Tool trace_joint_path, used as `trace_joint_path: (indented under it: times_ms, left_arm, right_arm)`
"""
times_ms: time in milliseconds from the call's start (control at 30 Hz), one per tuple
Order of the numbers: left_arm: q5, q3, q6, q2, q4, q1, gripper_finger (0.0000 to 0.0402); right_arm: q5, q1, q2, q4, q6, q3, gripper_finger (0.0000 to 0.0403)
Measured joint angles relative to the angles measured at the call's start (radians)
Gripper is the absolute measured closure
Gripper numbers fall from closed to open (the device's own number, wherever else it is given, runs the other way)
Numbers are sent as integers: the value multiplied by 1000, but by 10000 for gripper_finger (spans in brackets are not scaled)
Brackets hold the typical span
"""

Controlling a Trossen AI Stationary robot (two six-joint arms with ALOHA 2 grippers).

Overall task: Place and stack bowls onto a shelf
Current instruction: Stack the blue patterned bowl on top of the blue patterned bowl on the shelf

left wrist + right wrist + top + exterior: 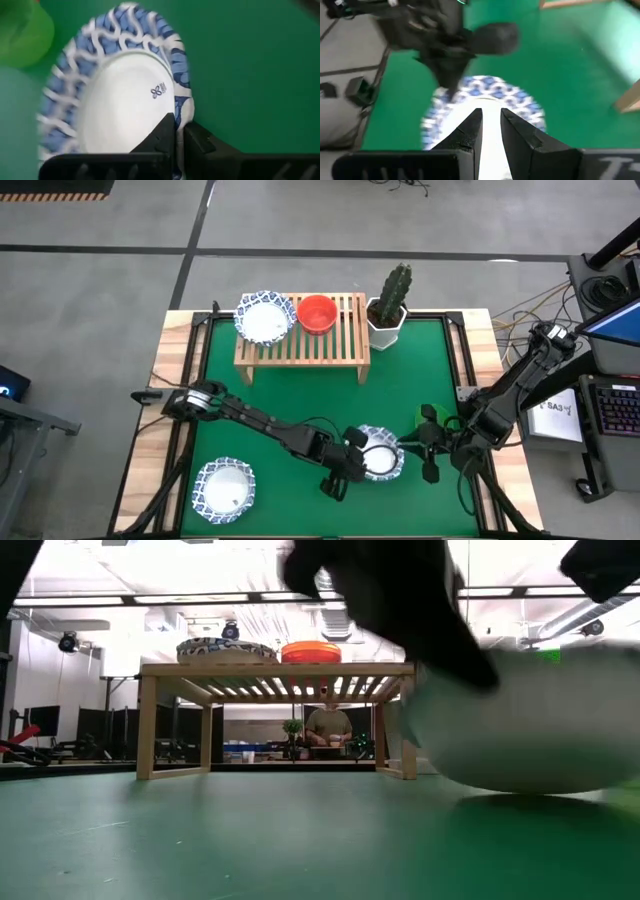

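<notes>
A white bowl with a blue patterned rim [381, 452] hangs just above the table, right of centre, and looms large in the low view [530, 730]. My left gripper [358, 457] is shut on the rim's left side. My right gripper [405, 445] is nearly shut above the bowl, not holding it. A second patterned bowl [224, 488] rests on the table near the left corner. A third patterned bowl [265, 317] and a red bowl [317, 313] stand on the wooden shelf [345, 340]. A green bowl [424, 419] is partly hidden behind my right gripper. My left gripper pinches the patterned bowl's rim [176, 111], one finger inside the bowl and one outside, coming slanted downward from the table's left. My right gripper hovers clear of the opposite rim [400, 447], at the table's right. Its own fingers [470, 131] do not touch the bowl, and only white bowl [491, 135] shows between them.
A white pot with a green cactus [389, 305] stands just right of the shelf. The green bowl [22, 30] lies close by the held bowl. Wooden borders [180, 380] frame the green mat. A person [327, 728] is in the room beyond, seen under the shelf.
</notes>
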Motion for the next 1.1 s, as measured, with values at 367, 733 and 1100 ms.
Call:
trace_joint_path:
  times_ms: [367,733,1100]
  left_arm:
    - [-111,102,-63,-253,-510,-80,401]
    - [-423,78,-213,-593,-833,-48,401]
    - [-608,50,-246,-775,-1028,302,402]
  right_arm:
    - [52,-3,5,343,-191,-115,344]
    - [51,-10,4,440,-188,-130,344]
    - [53,-112,4,445,-206,-130,344]
